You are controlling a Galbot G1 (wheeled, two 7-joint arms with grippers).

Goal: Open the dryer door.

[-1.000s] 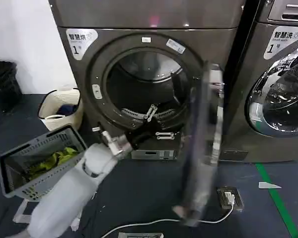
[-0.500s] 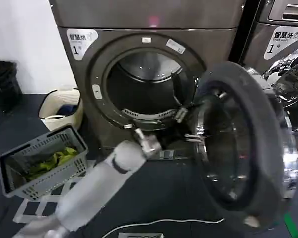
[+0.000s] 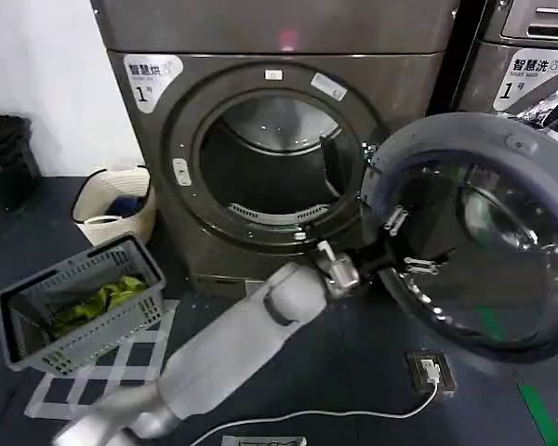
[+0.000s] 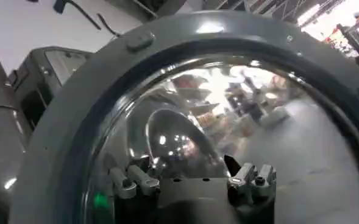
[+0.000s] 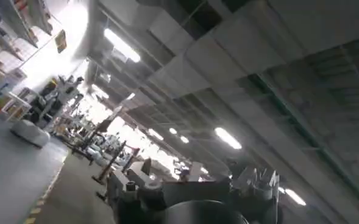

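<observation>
grey basket (image 3: pixel 74 311) of green cloth – cream bin (image 3: pixel 116 200) behind, white cable (image 3: pixel 335 416) right.

White wall (image 3: pixel 46 65), dark floor (image 3: pixel 288 372), grey laundry basket (image 3: pixel 74 302), cream bucket (image 3: pixel 116 200).

The head camera looks forward and down at the dryer (image 3: pixel 279 139); the left wrist camera sits close against the door's (image 4: pixel 185 122) glass, which both views share; the right wrist camera points up at the ceiling (image 5: pixel 240 73).
</observation>
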